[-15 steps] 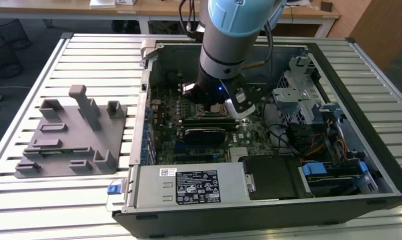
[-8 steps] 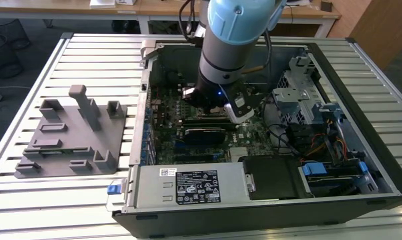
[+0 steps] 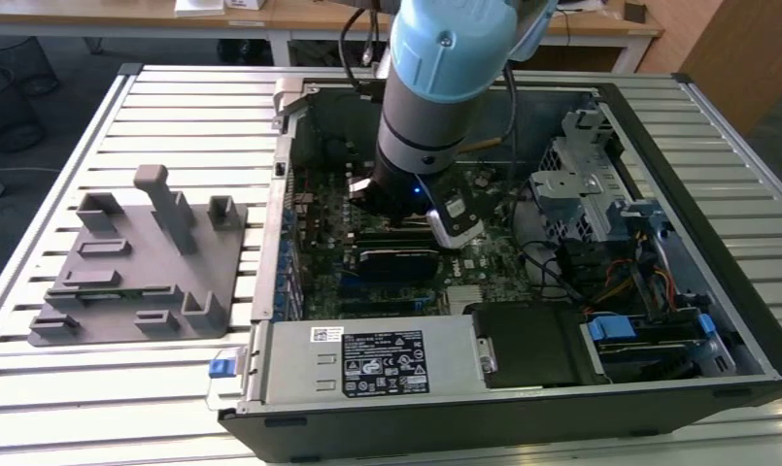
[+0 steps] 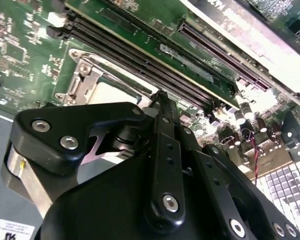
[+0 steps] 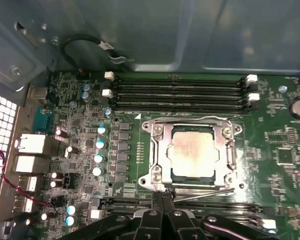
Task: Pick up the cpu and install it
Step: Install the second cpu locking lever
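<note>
On the exterior view's left you have the grey fixture block (image 3: 138, 267) on the slatted table (image 3: 53, 388), beside the open computer case (image 3: 521, 408). Inside that case, going rightwards from the fixture, you see the green motherboard (image 3: 320, 223), the grey power supply box (image 3: 364, 361) against the near wall, and the drive bay with blue clips (image 3: 650, 325) at the far right.

In the first wrist view the motherboard (image 5: 80, 125) carries the socket frame (image 5: 190, 152), and the cpu (image 5: 192, 151) lies flat within it — pale metal top up, its edges square with the frame, seated rather than held. It is close to square, so you cannot tell a long axis. The memory slots (image 5: 180, 92) run along one side of the socket, and a thin metal lever (image 5: 205, 194) lies along the opposite side, towards the gripper.

The arm (image 3: 449, 78) comes down steeply into the case, wrist over the motherboard. The gripper (image 5: 162, 196) hangs just beside the socket frame's edge, fingertips pressed together with nothing between them — in the second wrist view the fingers (image 4: 162, 120) meet over the frame's edge (image 4: 90, 75)
</note>
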